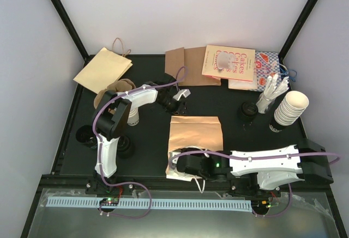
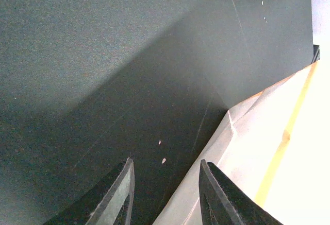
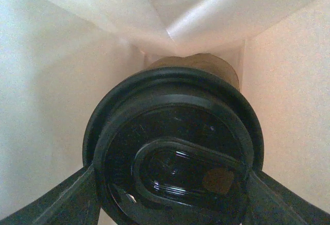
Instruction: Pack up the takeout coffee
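**Top external view.** The tan paper bag (image 1: pixel 196 133) lies flat on the table (image 1: pixel 147 140), with its mouth toward the arm bases. The right arm lies along the near edge. The right tool (image 1: pixel 180 163) sits at the bag mouth, and its fingertips are hidden there. The takeout coffee is not visible in this view. The left tool (image 1: pixel 181 101) is positioned just beyond the far end of the bag. A stack of white cups (image 1: pixel 289 107) stands at the right, and a book (image 1: pixel 229 62) lies near the far edge.

**Left wrist view.** The fingers of the left tool (image 2: pixel 165 196) stand a narrow gap apart and hold nothing. The dark table (image 2: pixel 103 55) and the pale edge of the bag show between them. The pale side of the bag (image 2: pixel 278 148) lies just beside the right-hand finger.

**Right wrist view.** The right tool (image 3: pixel 172 181) grips the takeout coffee (image 3: pixel 178 137), with one finger against each side of the black lid (image 3: pixel 175 155). The cup is inside the bag, whose pale walls (image 3: pixel 51 81) surround it. The lid faces the camera, and the cup body extends behind it, deeper into the bag.
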